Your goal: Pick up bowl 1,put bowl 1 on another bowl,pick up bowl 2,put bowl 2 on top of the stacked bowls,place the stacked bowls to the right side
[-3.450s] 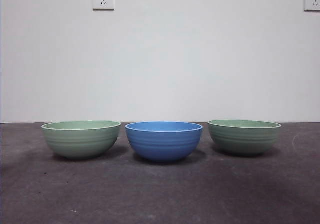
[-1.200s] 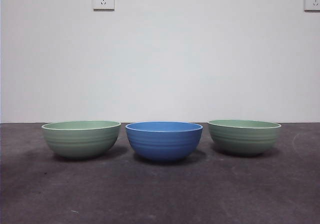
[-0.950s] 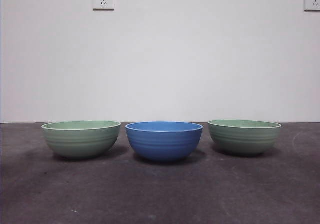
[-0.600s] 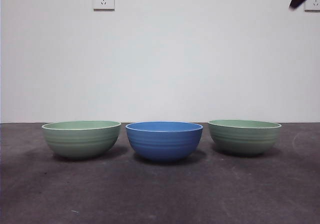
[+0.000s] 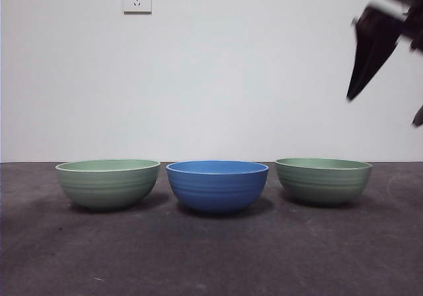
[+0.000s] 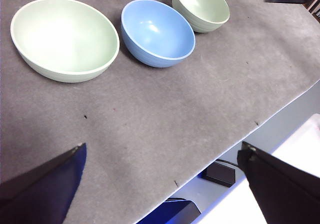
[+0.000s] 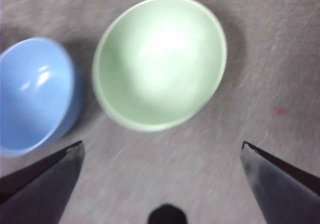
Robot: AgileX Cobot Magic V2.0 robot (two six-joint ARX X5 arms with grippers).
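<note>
We see the blue bowl [image 5: 217, 186] standing upright in the middle of a row of three on the dark grey tabletop [image 5: 211, 256], each bowl apart from its neighbour. One pale green bowl [image 5: 108, 183] stands at one end of the row, and the other green bowl [image 5: 323, 180] at the opposite end. The right claw [image 7: 162, 151] hangs above that second green bowl with its jaws spread wide and nothing between them; it shows dark at the front view's upper corner. The left claw [image 6: 162, 151] waits high over the tabletop's near edge, jaws also wide apart, empty.
</note>
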